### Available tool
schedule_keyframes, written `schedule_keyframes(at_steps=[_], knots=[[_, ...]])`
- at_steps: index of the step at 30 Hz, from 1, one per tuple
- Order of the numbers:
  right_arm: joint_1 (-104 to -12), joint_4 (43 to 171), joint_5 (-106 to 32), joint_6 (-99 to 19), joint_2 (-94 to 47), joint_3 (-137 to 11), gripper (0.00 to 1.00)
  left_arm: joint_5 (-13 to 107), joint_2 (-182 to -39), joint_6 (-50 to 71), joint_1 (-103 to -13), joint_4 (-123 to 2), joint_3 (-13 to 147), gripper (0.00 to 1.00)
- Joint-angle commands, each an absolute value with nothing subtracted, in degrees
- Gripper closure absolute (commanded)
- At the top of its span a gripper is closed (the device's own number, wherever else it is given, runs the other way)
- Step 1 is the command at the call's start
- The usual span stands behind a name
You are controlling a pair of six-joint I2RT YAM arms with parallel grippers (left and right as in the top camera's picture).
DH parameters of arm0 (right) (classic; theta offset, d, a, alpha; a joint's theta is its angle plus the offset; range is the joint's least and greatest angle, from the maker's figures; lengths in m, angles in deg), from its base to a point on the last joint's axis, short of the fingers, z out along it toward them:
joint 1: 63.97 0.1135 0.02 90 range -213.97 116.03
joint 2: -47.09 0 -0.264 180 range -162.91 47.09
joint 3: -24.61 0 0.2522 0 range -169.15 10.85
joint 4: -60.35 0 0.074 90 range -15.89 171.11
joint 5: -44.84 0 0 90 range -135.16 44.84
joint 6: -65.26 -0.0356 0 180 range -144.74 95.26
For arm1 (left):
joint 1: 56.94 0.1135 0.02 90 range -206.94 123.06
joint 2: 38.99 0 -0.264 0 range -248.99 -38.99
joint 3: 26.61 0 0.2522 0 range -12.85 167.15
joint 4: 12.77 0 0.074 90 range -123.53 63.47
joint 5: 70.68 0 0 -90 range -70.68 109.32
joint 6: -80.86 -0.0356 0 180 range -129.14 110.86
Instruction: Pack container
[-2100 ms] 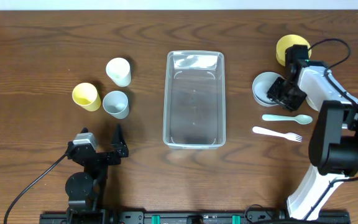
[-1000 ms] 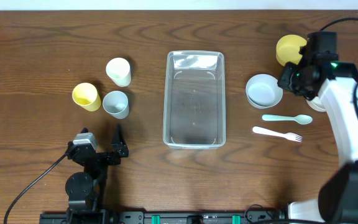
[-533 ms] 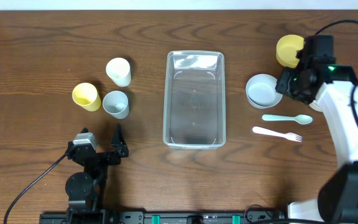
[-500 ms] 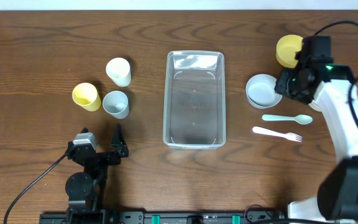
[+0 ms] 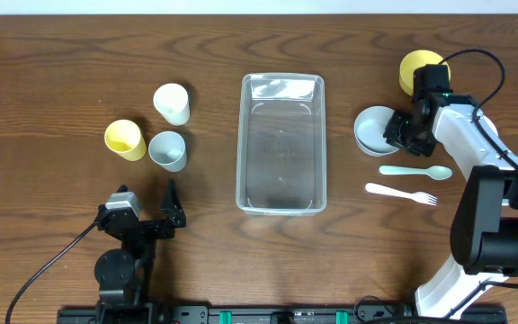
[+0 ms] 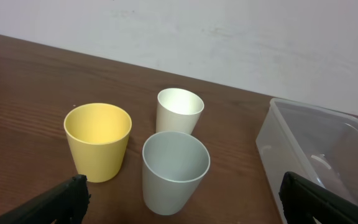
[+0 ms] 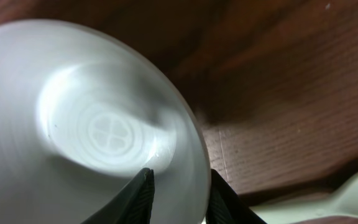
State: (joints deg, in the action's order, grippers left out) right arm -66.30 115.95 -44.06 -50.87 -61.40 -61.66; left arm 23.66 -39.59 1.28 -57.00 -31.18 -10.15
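Observation:
The clear plastic container [image 5: 240,144] stands empty at the table's middle; its corner shows in the left wrist view [image 6: 316,143]. My right gripper [image 5: 401,131] is at the right rim of a pale bowl [image 5: 371,131]. In the right wrist view its fingers [image 7: 182,190] straddle the bowl's wall [image 7: 104,124], one inside and one outside, closing on it. My left gripper [image 5: 142,220] rests open and empty near the front left edge, in front of the cups [image 6: 185,202].
A white cup [image 5: 172,103], a yellow cup [image 5: 125,139] and a pale-blue cup [image 5: 167,150] stand left of the container. A yellow bowl [image 5: 418,67] sits behind the right gripper. A pale-green spoon [image 5: 415,171] and a white fork [image 5: 401,191] lie in front of it.
My right gripper has moved slightly up and left at the pale bowl's right rim. The bowl has shifted slightly left. The left arm has not moved.

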Motion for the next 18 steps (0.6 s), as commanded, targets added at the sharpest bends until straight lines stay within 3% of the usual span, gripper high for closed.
schedule_keyframes(at_steps=[1,7,13,15,18], knots=[[-65.8,115.2,-45.0,-51.9,-61.9,-61.5,0.72,24.1,-39.3,0.3,-56.9,-31.9,-11.8,0.02],[-65.8,114.5,-45.2,-51.9,-62.0,-61.4,0.75,24.1,-39.3,0.3,-56.8,-31.9,-11.8,0.02],[-65.8,114.1,-45.2,-52.0,-63.1,-61.2,0.93,24.1,-39.3,0.3,-56.9,-31.9,-11.8,0.02],[-65.7,114.0,-45.1,-52.2,-63.8,-60.9,0.94,24.1,-39.3,0.3,-56.9,-31.9,-11.8,0.02],[-65.6,113.7,-45.0,-52.2,-65.5,-60.5,0.85,24.1,-39.3,0.3,-56.9,-31.9,-11.8,0.02]])
